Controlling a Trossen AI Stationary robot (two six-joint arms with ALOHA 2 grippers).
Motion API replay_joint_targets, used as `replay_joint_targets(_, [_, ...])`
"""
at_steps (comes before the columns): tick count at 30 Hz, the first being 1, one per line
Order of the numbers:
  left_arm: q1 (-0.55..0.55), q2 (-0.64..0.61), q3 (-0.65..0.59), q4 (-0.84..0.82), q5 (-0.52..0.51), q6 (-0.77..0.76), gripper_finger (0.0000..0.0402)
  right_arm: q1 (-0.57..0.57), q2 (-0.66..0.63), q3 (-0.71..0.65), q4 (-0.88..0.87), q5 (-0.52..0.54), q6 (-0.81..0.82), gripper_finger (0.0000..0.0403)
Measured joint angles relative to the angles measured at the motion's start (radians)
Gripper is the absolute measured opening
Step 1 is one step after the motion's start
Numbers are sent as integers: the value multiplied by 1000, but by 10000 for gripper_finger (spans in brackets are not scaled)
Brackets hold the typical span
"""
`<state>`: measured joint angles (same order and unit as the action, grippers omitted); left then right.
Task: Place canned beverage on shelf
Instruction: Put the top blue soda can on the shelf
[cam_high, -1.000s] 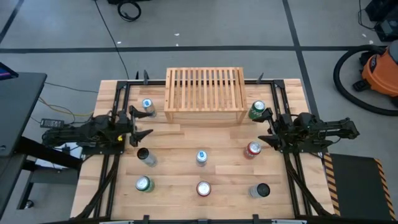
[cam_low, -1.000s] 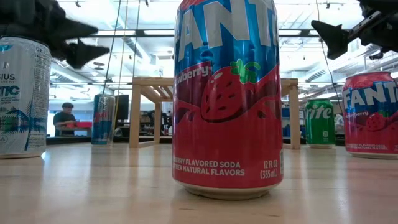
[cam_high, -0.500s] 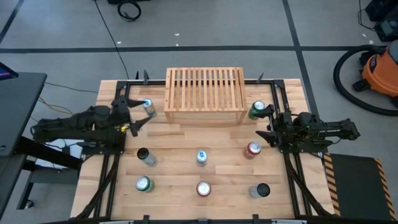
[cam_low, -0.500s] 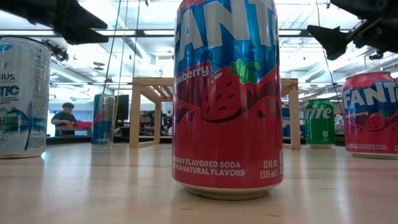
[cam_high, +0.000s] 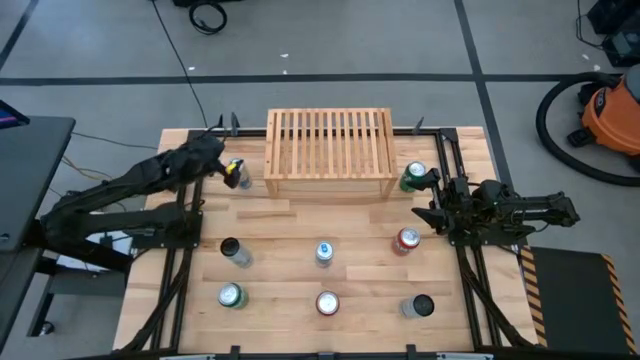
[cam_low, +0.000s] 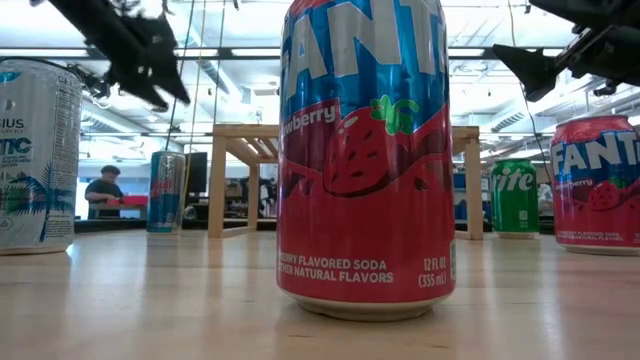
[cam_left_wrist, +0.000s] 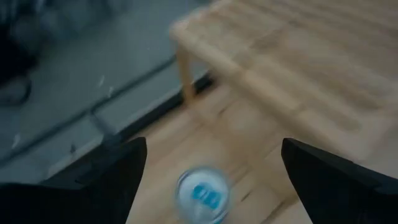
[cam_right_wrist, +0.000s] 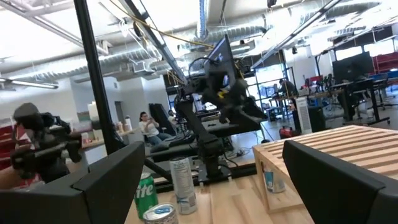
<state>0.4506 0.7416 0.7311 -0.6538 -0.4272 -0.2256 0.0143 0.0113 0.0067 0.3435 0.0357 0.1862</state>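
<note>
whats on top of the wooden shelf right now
Nothing: the shelf's slatted top is bare in the high view, with no can on it. The space beneath the slats is covered from above; the low view shows only open gaps between its legs.

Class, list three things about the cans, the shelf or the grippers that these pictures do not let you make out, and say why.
1. Blue-topped can: left wrist view, label lost to motion blur.
2. The shelf: low view, its middle hidden behind the big strawberry Fanta can.
3. Left gripper: high view, its fingertips merge with the can below, so contact is unclear.
4. Dark-topped can: high view, brand too small to read.
</note>
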Motion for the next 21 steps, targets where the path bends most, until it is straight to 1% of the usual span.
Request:
replay_joint_targets(2, [51,35,0,-7,70,-2,378,0,0,0,0,-3,1,391])
replay_joint_targets(4, [85,68,0,-4,113,-28,378,0,0,0,-2,-7,1,391])
replay_joint_targets(7, [127,116,0,-2,121,-55,378,1,0,0,-7,-18,2,391])
replay_joint_targets(10, [150,160,0,-1,159,-83,378,1,0,0,-8,-37,2,391])
replay_joint_targets(14, [151,204,0,-2,171,-105,378,1,0,0,-8,-64,2,391])
replay_joint_targets(21, [146,270,0,-31,173,-131,378,1,0,0,-10,-66,2,391])
